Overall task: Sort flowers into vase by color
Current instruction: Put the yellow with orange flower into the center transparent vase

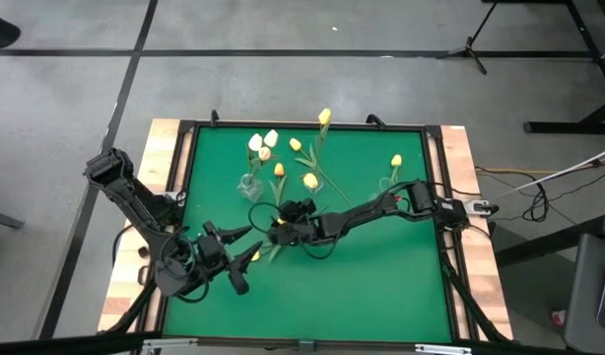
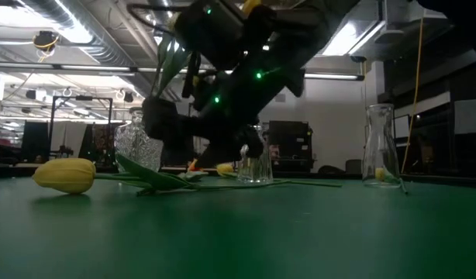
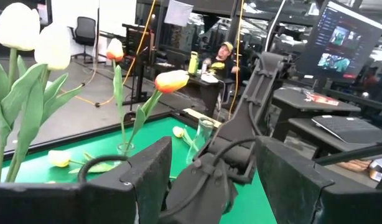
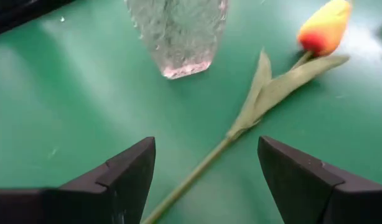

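Right now your right gripper (image 4: 206, 180) hangs spread and empty over the green table mat (image 4: 66, 99) — an orange-yellow tulip with a long green stem (image 4: 265, 93) lies flat just beside the textured clear glass vase (image 4: 175, 31). Your left gripper (image 1: 241, 258) waits near that vase, fingers released — holding nothing.

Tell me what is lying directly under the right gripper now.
Under the open right gripper lies one orange-yellow tulip on the green mat; its stem's lower end is hidden.
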